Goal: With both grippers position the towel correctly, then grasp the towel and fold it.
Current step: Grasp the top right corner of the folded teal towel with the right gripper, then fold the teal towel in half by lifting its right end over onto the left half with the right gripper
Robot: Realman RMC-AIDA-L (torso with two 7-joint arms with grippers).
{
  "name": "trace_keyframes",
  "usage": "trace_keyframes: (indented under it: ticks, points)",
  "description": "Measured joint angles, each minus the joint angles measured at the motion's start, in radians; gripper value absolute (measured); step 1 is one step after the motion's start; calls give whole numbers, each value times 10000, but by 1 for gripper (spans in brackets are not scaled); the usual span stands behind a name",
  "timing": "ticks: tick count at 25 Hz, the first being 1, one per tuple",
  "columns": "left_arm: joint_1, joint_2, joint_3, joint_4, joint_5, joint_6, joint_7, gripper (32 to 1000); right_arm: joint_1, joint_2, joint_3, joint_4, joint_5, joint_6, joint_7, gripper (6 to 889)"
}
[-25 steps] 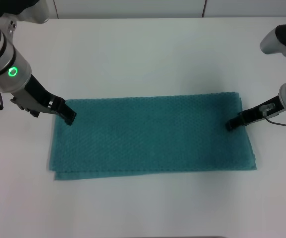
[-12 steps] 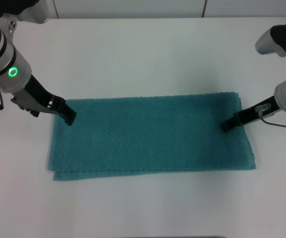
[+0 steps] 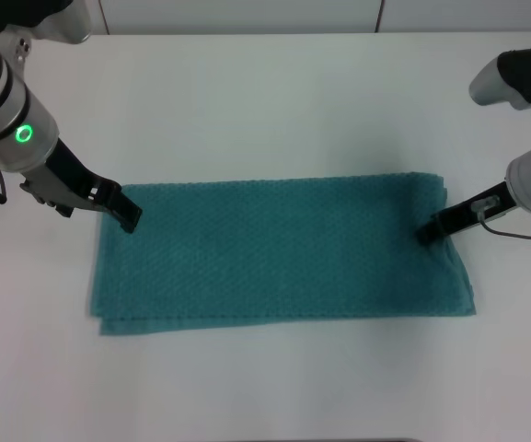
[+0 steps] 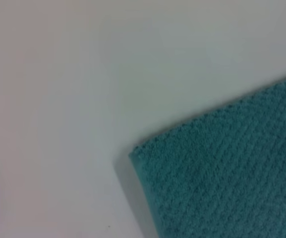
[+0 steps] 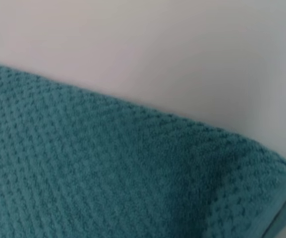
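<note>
Positioning: judged the step in hand.
Towel (image 3: 279, 250): laid flat on table (image 3: 265, 101), spanning between both fingertips.
Left gripper (image 3: 127, 217): tip hovering above far left corner; finger state cannot be told.
Right gripper (image 3: 425, 233): tip set on right end; finger state cannot be told.
Advice: equal, light pressure is to be applied.

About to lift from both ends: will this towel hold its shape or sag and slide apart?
Probably sags: the towel is soft waffle cloth lying limp and flat. Its layers may separate, since a lower edge peeks out at the near left corner. Likely grippy, not slippery, given the bumpy texture.
</note>
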Motion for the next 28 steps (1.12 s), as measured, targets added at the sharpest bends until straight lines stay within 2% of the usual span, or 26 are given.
trace_keyframes:
  ticks: [10,19,28]
  points:
    - [35,0,0,0,1,-10,14,918,-39,-5,8,34,32,-14,-293,144]
    - [75,7,1,-9,14,-16,17,919,9,-188,56,-13,27,385,-201,118]
    - [92,26,0,-16,74,-10,30,919,-68,-1082,83,-114,-29,833,302,115]
